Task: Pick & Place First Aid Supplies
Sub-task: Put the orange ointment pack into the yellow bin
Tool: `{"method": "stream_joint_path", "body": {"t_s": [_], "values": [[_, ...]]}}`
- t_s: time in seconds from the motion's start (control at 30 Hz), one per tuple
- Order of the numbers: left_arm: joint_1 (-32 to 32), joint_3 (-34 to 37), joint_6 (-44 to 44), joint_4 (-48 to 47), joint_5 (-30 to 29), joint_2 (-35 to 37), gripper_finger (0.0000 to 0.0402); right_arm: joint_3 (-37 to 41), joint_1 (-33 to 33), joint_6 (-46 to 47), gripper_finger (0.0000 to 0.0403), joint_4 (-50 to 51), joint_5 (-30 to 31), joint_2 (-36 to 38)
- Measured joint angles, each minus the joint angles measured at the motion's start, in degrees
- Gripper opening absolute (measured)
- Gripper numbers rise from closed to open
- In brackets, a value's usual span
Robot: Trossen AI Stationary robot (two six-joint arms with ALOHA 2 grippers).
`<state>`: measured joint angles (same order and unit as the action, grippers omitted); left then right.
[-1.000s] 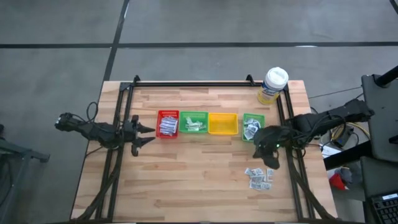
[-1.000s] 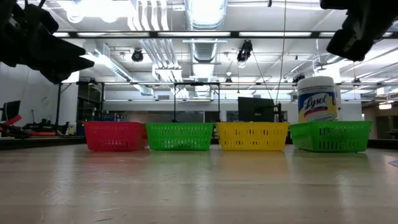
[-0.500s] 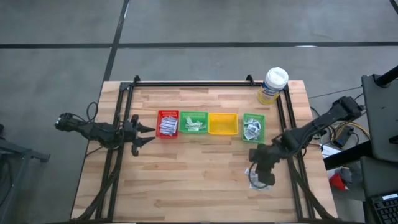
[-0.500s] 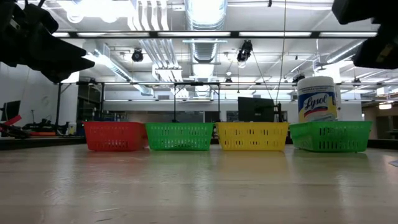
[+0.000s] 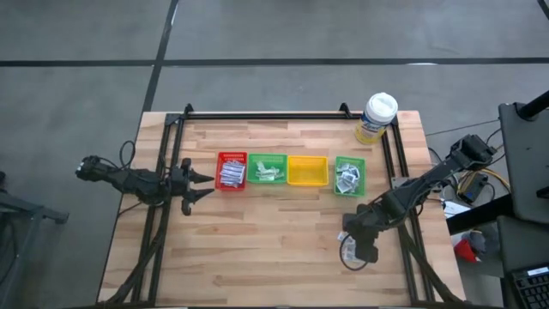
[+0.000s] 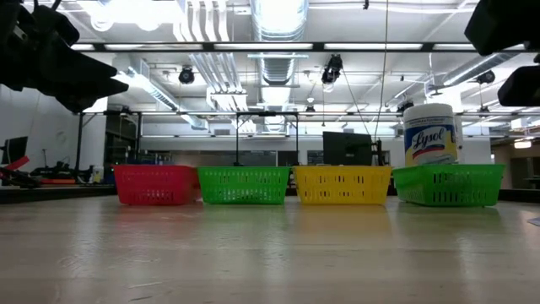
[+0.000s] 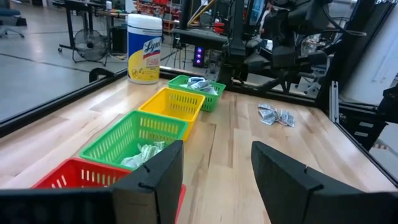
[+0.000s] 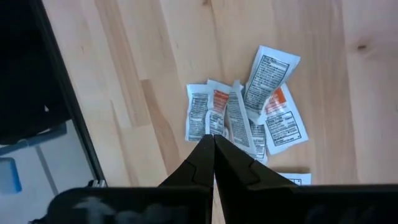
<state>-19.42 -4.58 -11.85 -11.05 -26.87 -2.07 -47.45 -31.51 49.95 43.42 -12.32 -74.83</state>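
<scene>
A loose heap of first aid supplies [image 8: 249,115], small white printed packets with some orange marks, lies flat on the wooden table near its right near corner [image 7: 277,116]. My right gripper [image 8: 213,140] hangs shut above the heap, pointing steeply down, and hides most of it in the high view [image 5: 356,251]. More packets lie in the red tray [image 5: 232,172], the green tray [image 5: 268,170] and the right green tray [image 5: 348,178]. My left gripper [image 5: 204,184] waits open at the table's left, level, beside the red tray [image 7: 214,168].
The yellow tray [image 5: 307,171] stands between the two green trays in a row across the table's middle. A white-lidded, yellow-labelled tub [image 5: 377,118] stands at the far right corner. A black frame rail [image 5: 396,172] runs along the right side. Bare wood lies toward the near edge.
My right gripper has gone from beside the right green tray toward the table's near edge and down, coming over the loose heap. It has tipped more steeply downward and rolled somewhat, staying shut. The packets have kept their places.
</scene>
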Motion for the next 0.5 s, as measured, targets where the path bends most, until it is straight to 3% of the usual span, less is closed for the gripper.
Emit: {"method": "stream_joint_path", "body": {"t_s": [0.3,0.5], "values": [[0.00,0.04,-0.05,0.13,0.00,0.00,0.0188,1.95,0.00,1.00,0.0011,0.07,-0.57,-0.18],[0.00,0.07,-0.06,0.26,0.00,0.00,0.0188,2.83,0.00,2.84,0.0053,0.22,-1.31,-0.19]]}}
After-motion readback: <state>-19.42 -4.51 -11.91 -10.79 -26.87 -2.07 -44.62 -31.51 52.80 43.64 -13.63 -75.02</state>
